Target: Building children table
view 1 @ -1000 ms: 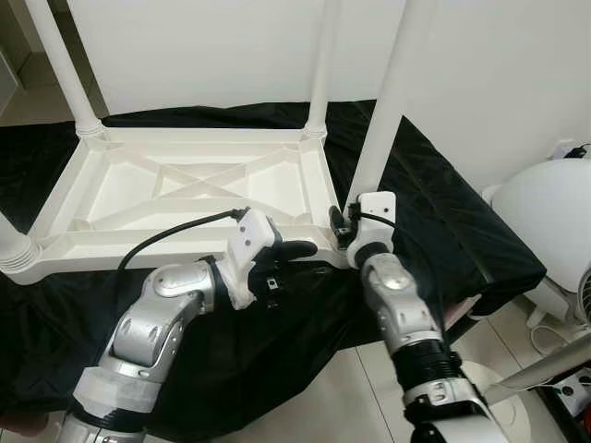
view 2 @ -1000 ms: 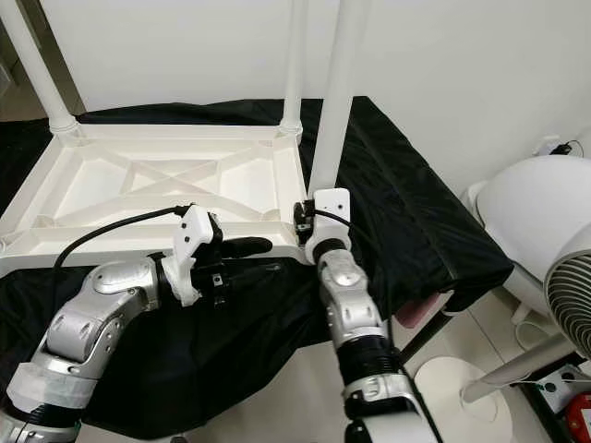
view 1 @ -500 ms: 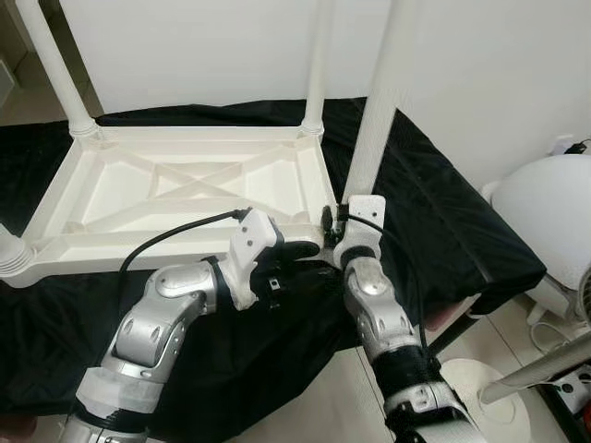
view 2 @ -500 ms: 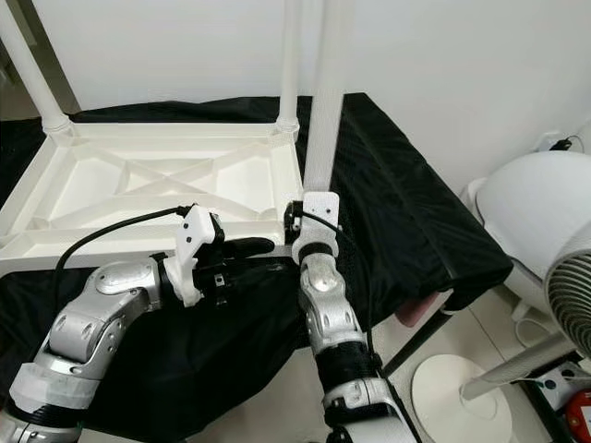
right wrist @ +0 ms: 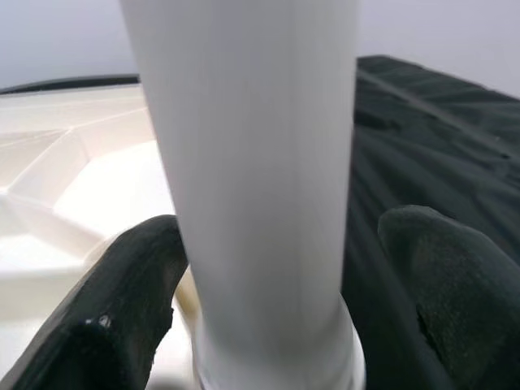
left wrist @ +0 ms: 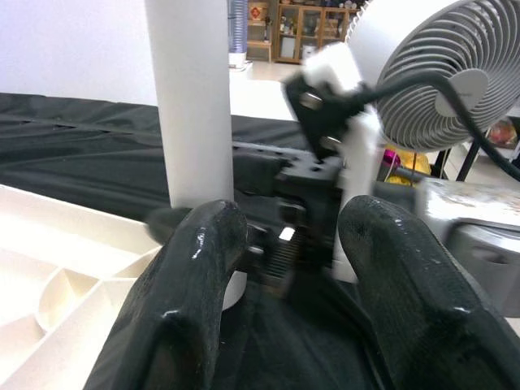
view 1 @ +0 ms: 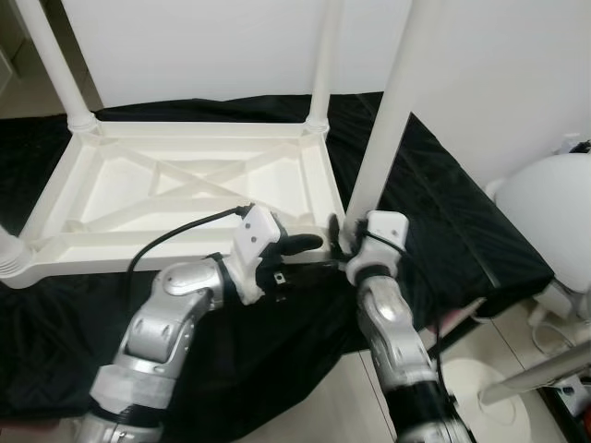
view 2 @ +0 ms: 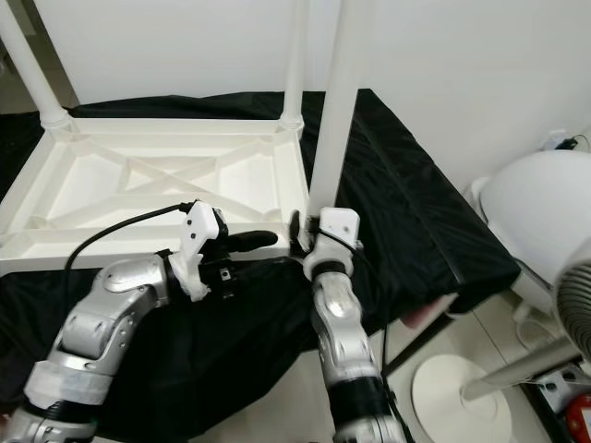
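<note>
The white plastic table [view 1: 185, 180] lies upside down on a black cloth, its legs pointing up. The near right leg [view 1: 388, 120] stands in its corner socket. My right gripper [view 1: 340, 235] is at the foot of that leg, open, with its fingers [right wrist: 130, 309] on either side of the leg [right wrist: 252, 162]. One finger touches the leg and the other stands off it. My left gripper [view 1: 305, 246] hovers over the table's near rim, open and empty, pointing at the same corner. The leg [left wrist: 191, 97] rises just beyond its fingertips.
Three more legs stand at the far right [view 1: 323, 65], far left [view 1: 60, 65] and near left [view 1: 9, 254] corners. The black cloth [view 1: 443, 212] drops off at its right edge. A white fan [view 2: 545, 221] and its round base [view 2: 462, 397] stand on the floor to the right.
The whole view has shifted a little. My right wrist has swung slightly to the right while its gripper stays at the foot of the leg. The left gripper keeps its place.
</note>
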You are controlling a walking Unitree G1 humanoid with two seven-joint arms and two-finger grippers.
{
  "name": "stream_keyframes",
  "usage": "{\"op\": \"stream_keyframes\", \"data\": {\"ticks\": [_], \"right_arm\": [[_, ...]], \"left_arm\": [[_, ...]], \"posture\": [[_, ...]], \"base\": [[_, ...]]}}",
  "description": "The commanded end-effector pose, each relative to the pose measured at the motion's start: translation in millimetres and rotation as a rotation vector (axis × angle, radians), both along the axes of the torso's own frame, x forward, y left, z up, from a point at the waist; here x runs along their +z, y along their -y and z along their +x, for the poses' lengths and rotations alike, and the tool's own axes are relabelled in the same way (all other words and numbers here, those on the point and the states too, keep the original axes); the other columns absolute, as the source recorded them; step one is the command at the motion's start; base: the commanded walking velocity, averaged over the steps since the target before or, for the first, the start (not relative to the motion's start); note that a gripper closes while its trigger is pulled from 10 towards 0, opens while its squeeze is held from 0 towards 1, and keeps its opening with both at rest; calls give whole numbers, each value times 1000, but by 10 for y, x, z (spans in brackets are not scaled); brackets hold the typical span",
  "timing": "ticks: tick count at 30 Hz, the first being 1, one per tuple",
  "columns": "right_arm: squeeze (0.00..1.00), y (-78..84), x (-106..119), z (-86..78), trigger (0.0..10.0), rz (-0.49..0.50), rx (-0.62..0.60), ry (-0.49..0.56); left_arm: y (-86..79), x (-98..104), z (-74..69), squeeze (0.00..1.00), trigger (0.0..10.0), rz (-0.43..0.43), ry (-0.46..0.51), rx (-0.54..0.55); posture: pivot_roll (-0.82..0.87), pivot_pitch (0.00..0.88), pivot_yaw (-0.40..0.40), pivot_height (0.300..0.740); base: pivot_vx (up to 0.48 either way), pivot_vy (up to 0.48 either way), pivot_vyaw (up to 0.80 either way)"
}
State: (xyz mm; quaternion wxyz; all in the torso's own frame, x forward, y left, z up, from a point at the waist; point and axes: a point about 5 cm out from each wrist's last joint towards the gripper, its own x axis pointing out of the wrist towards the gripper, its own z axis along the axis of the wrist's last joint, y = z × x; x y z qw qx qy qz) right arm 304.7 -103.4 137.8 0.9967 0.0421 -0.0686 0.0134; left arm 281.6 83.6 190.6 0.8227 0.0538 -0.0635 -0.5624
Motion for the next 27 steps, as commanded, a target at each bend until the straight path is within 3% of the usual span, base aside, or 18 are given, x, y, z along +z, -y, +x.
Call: {"op": "stream_keyframes", "data": {"ticks": [1,3,5,6,7,8,10,11,18,19,21,22,23,24,26,27], "right_arm": [[0,-11,-5,-38,10000,-5,9,-4],[0,53,-68,-231,10000,-33,40,-5],[0,74,-89,-296,10000,-42,54,-6],[0,96,-106,-355,7412,-58,65,-3],[0,96,-106,-355,7412,-58,65,-3],[0,106,-121,-403,1804,-61,82,-5],[0,106,-121,-403,1804,-61,82,-5],[0,114,-133,-441,0,-69,93,-5],[0,71,-161,-515,0,-82,164,-14],[0,34,-164,-505,2235,-84,193,-17],[0,34,-164,-505,2235,-84,193,-17],[0,2,-167,-492,4902,-81,218,-23],[0,2,-167,-492,4902,-81,218,-23],[0,-36,-149,-488,10000,-76,252,-22],[0,-67,-132,-481,10000,-70,292,-21],[1000,-74,-103,-458,10000,-63,331,-12]], "left_arm": [[-77,31,140,0,10000,-49,11,275],[-188,30,301,0,10000,-29,15,423],[-239,9,362,0,10000,-9,10,479],[-300,-20,423,0,10000,14,2,540],[-300,-20,423,0,10000,14,2,540],[-365,-50,480,0,10000,28,-12,598],[-365,-50,480,0,10000,28,-12,598],[-432,-67,532,0,10000,33,-25,654],[-582,-85,656,0,10000,37,-43,782],[-600,-91,681,0,10000,41,-46,806],[-600,-91,681,0,10000,41,-46,806],[-608,-93,694,0,10000,42,-49,819],[-608,-93,694,0,10000,42,-49,819],[-606,-96,709,0,10000,43,-46,835],[-607,-96,719,0,10000,47,-40,850],[-617,-92,728,0,10000,50,-33,864]], "posture": [[49,44,-44,740],[39,39,-41,740],[39,39,-41,740],[34,38,-40,740],[34,38,-40,740],[30,36,-38,740],[30,36,-38,740],[23,33,-33,740],[17,23,-28,740],[16,16,-24,740],[16,16,-24,740],[16,16,-24,740],[16,16,-24,740],[18,12,-24,740],[18,12,-24,740],[18,12,-24,740]], "base": [[0,0,0],[0,0,0],[0,0,0],[0,0,0],[0,0,0],[0,0,0],[0,0,0],[0,0,0],[0,0,0],[0,0,0],[0,0,0],[0,0,0],[0,0,0],[0,0,0],[0,0,0],[0,0,0]]}}
